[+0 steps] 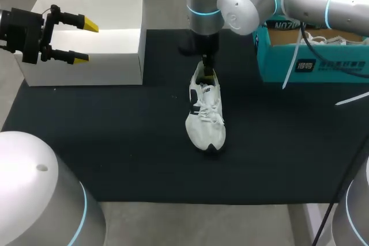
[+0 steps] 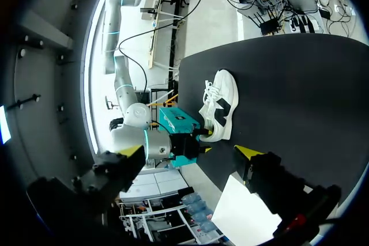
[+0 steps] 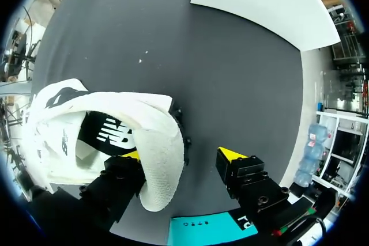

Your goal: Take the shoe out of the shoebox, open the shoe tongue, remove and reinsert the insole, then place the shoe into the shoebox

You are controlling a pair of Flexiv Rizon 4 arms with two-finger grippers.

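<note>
White shoe (image 1: 205, 113) upright on counter (image 1: 115, 159), near teal shoebox (image 1: 314, 61). Right jaws wide, straddling heel collar (image 3: 164, 154), not clamped. Left jaws wide, empty, well apart from shoebox. Shoe likely light, upper soft; heel collar firmest hold.

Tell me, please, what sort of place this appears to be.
Probably a robotics lab bench: the left tool and right tool hang over a black mat, with a white shoe and a teal shoebox as test props.
</note>
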